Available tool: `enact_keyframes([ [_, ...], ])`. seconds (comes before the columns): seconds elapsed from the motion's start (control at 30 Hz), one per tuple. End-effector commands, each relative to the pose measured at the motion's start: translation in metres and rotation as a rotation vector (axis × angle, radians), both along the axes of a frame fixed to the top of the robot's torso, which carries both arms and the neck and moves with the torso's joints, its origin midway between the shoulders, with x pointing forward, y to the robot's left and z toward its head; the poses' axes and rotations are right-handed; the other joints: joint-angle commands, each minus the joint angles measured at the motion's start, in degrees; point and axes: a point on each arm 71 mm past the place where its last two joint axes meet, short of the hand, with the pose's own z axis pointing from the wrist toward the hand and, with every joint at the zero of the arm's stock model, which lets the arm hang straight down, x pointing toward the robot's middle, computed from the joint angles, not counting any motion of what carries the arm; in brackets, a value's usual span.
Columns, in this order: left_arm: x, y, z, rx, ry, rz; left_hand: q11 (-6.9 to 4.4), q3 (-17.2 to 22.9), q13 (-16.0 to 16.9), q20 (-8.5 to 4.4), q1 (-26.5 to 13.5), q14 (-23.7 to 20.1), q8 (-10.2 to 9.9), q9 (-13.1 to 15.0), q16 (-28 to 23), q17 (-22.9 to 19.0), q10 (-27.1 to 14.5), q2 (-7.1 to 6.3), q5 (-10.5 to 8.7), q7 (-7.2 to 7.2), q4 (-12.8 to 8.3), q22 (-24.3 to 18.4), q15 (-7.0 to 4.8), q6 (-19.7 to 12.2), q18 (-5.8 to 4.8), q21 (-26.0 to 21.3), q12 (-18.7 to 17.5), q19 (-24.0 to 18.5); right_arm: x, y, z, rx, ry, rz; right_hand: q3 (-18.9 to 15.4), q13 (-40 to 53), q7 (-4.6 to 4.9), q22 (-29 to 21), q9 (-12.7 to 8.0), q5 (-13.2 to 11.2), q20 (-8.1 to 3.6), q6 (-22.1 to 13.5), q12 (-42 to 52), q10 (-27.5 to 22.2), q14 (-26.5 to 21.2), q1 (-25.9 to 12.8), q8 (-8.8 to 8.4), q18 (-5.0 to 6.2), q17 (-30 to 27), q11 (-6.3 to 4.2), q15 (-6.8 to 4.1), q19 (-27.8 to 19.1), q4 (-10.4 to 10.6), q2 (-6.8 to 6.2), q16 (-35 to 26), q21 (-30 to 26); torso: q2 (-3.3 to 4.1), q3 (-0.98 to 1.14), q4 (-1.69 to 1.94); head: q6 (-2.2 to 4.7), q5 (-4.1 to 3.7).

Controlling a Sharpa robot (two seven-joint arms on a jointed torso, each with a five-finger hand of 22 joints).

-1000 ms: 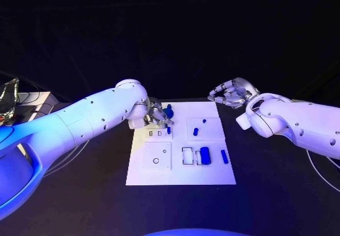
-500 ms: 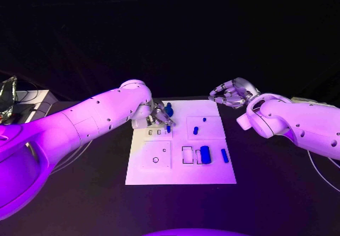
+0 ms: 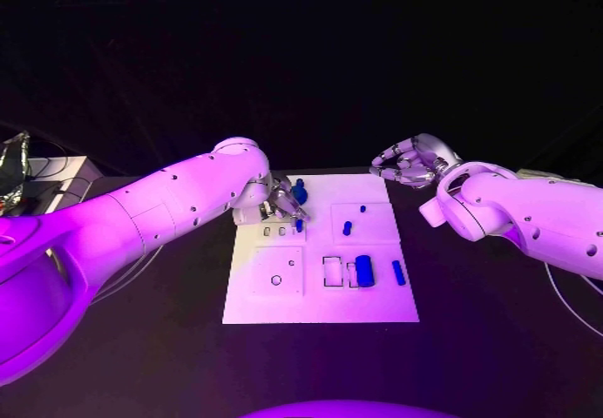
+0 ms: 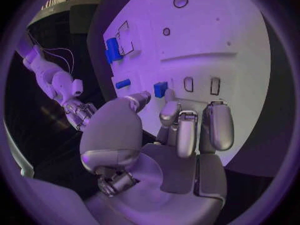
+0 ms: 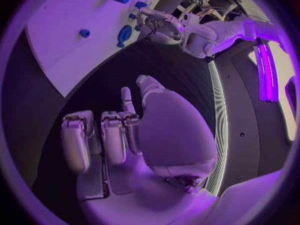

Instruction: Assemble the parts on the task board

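White board: flat rectangular task board (image 3: 321,300) lies mid-bench on the black bench (image 3: 151,348), with shallow outlined slots and small holes across its face.
Left hand: silver left hand (image 3: 279,205) sits over the board's far-left corner. Fingers are curled down toward the surface; thumb tip and one fingertip (image 4: 142,98) lie just beside a small blue block part (image 4: 160,89). Whether the block is actually pinched cannot be told.
Right hand: silver right hand (image 3: 409,164) is raised off the board's far-right corner, over dark bench. Fingers curled inward, nothing seen in them.
Far-left parts: blue rounded part (image 3: 299,192) stands just beyond the left hand's fingers; thin blue peg (image 3: 299,228) stands just near of them.
Centre parts: short blue peg (image 3: 347,232) and tiny blue stud (image 3: 362,211) sit in the right-hand raised panel.
Near-right parts: large blue cylinder (image 3: 363,273) lies beside an outlined rectangular slot; slim blue bar (image 3: 398,275) lies right of it, apart.
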Motion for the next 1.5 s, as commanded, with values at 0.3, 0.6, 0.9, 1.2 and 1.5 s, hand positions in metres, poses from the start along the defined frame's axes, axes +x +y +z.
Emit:
enact_keyframes([
  [0.3,-0.0027,0.0033,-0.006,0.061,0.028,-0.034,0.09,0.7,0.0,0.41,0.8,5.7,0.2,0.1,0.1,14.0,-0.4,0.14,-0.13,0.15,0.1,0.0,0.31,-0.4,-0.72,0.2,-0.1,-0.2,0.0006,0.0019,0.0002,-0.012,-0.009,0.014,0.5,15.1,0.01,14.3,0.3,-0.4,-0.19,-0.5,0.3,6.0,5.9,-0.4,0.32,-0.09,15.1,0.04,-0.21,5.5,0.0,-0.44,0.4,-0.3,0.11,-0.05,-0.01,-0.07,-0.02],
  [0.6,-0.0028,0.0035,-0.006,0.056,0.028,-0.031,0.07,1.0,0.0,0.43,1.0,5.7,0.3,0.3,0.1,14.0,-0.4,0.16,-0.14,0.13,0.1,0.0,0.32,-0.3,-0.73,0.2,0.0,-0.2,0.0011,0.0017,0.0001,-0.013,-0.01,0.013,0.7,15.1,-0.01,14.3,0.5,-0.7,-0.19,-0.5,0.3,6.0,5.9,-0.5,0.38,-0.09,15.1,0.03,-0.21,5.5,0.0,-0.48,0.4,-0.3,0.11,0.03,0.02,-0.26,0.22],
  [0.9,-0.003,0.0014,-0.0048,0.001,0.028,-0.005,-0.5,7.0,0.2,0.15,5.1,5.7,1.3,1.9,0.1,14.2,-0.6,1.24,-0.09,-0.48,-3.0,0.2,-0.16,-0.1,-0.72,0.3,0.0,-0.3,0.0016,0.002,-0.0001,-0.016,-0.012,0.014,0.7,15.1,-0.01,14.3,0.5,-0.7,-0.19,-0.5,0.3,6.0,5.9,-0.5,0.38,-0.09,15.1,0.03,-0.21,5.5,0.0,-0.48,0.4,-0.3,0.13,0.05,0.0,-0.38,0.29],
  [1.2,-0.0037,0.0009,-0.0042,-0.082,0.054,0.029,-1.14,17.3,0.0,-0.24,8.9,6.0,4.0,5.7,0.4,14.8,0.0,2.96,0.07,-0.94,-11.5,0.5,-0.73,-0.8,-0.76,0.4,-0.6,-0.3,0.0026,0.0014,-0.0016,-0.018,-0.011,0.013,0.8,15.1,-0.02,14.3,0.6,-0.8,-0.19,-0.5,0.3,6.0,5.9,-0.4,0.41,-0.08,15.1,0.02,-0.21,5.5,-0.1,-0.5,0.4,-0.3,0.09,0.07,0.04,-0.5,0.49],
  [1.5,-0.0048,0.0029,-0.0029,-0.127,0.063,0.05,-1.48,21.6,0.1,-0.47,4.1,6.1,6.4,9.5,0.5,15.1,0.9,0.96,16.74,-1.27,-15.1,1.4,-1.07,0.6,-0.9,1.0,-1.0,0.2,0.004,-0.001,-0.0038,-0.018,-0.006,0.006,0.9,15.1,0.02,14.3,0.6,-0.8,-0.19,-0.7,0.3,6.0,5.9,-0.5,0.36,-0.07,15.1,0.04,-0.21,5.5,-0.1,-0.59,0.4,-0.4,0.09,0.14,0.33,-0.51,0.61],
])
